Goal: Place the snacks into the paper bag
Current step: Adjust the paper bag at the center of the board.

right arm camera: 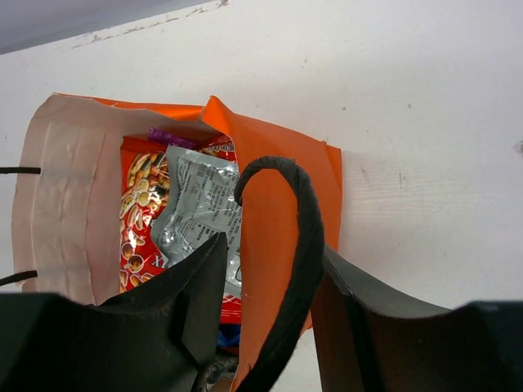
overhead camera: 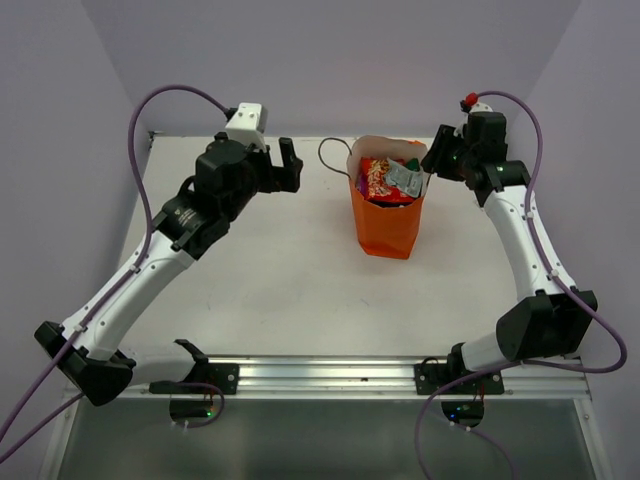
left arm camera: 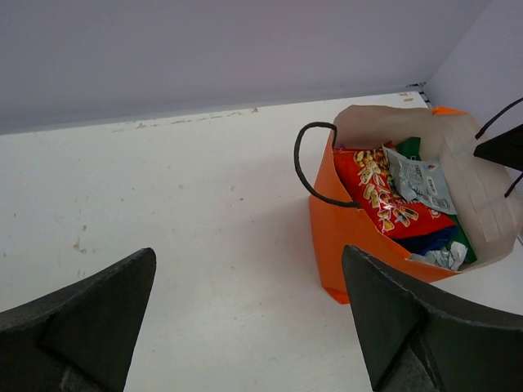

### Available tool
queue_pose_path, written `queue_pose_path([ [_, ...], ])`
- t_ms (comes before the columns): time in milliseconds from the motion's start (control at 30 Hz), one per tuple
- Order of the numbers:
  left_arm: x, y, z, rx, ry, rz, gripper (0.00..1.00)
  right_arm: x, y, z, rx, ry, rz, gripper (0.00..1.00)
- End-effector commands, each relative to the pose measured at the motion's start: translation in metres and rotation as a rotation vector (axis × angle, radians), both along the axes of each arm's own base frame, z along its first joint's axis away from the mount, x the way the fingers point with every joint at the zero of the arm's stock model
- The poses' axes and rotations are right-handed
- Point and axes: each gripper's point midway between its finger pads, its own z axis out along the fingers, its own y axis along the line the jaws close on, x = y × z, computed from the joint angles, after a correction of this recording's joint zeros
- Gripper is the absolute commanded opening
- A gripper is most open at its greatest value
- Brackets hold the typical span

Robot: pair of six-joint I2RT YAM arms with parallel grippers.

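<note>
Where white table meets lilac walls, paper bag stands | left fingers wide | right fingers astride its rim, parted

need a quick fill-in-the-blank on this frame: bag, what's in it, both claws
1. The paper bag stands upright on the table; its outside is coloured ____.
2. Inside it, the crinkled packet lying on the red packet is coloured ____.
3. The left claw is open, off to the bag's side, and holds ____.
4. The right claw is open, and between its fingers run the bag's wall and a black cord ____.

Missing words: orange; silver-grey; nothing; handle.
</note>
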Motion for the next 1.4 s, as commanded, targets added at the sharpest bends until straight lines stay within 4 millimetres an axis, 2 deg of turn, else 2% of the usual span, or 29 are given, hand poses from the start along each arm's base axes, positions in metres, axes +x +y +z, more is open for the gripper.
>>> queue_pose_path([
  [0, 0.009, -0.014, -0.004, -0.05, 0.001, -0.032, 1.0, 0.006, 0.002, 0.023, 0.008, -0.069, 0.019, 0.47],
  [133, 0.019, -0.036, -0.028, -0.076, 0.065, -0.075, 1.0, 0.005, 0.006, 0.028, 0.025, -0.084, 0.036, 0.47],
  [333, 0.034, -0.06, -0.04, -0.105, 0.097, -0.117, 1.0, 0.004, 0.009, 0.035, 0.03, -0.098, 0.057, 0.48],
  [567, 0.045, -0.088, -0.059, -0.124, 0.149, -0.187, 1.0, 0.002, 0.014, 0.037, 0.045, -0.106, 0.086, 0.63],
  [733, 0.045, -0.094, -0.056, -0.134, 0.133, -0.199, 1.0, 0.001, 0.017, 0.042, 0.049, -0.12, 0.104, 0.71],
  [867, 0.046, -0.102, -0.056, -0.14, 0.134, -0.222, 1.0, 0.0, 0.017, 0.047, 0.052, -0.132, 0.106, 0.72],
  [1067, 0.048, -0.124, -0.059, -0.161, 0.136, -0.263, 1.0, -0.003, 0.017, 0.054, 0.057, -0.151, 0.104, 0.72],
  [1167, 0.05, -0.144, -0.063, -0.169, 0.144, -0.292, 0.93, -0.006, 0.012, 0.055, 0.045, -0.158, 0.078, 0.71],
  [1200, 0.051, -0.153, -0.075, -0.154, 0.168, -0.295, 0.91, -0.006, 0.01, 0.053, 0.04, -0.157, 0.07, 0.71],
  [1233, 0.052, -0.158, -0.072, -0.158, 0.165, -0.295, 0.89, -0.007, 0.008, 0.049, 0.033, -0.149, 0.058, 0.71],
  [1267, 0.053, -0.161, -0.074, -0.154, 0.169, -0.293, 0.84, -0.008, 0.007, 0.047, 0.029, -0.144, 0.056, 0.71],
  [1300, 0.055, -0.166, -0.085, -0.14, 0.187, -0.279, 0.81, -0.008, 0.006, 0.044, 0.023, -0.139, 0.054, 0.7],
  [1333, 0.057, -0.168, -0.083, -0.139, 0.183, -0.273, 0.77, -0.009, 0.006, 0.039, 0.022, -0.127, 0.051, 0.7],
  [1367, 0.06, -0.169, -0.087, -0.128, 0.182, -0.256, 0.68, -0.009, 0.006, 0.038, 0.023, -0.128, 0.052, 0.7],
])
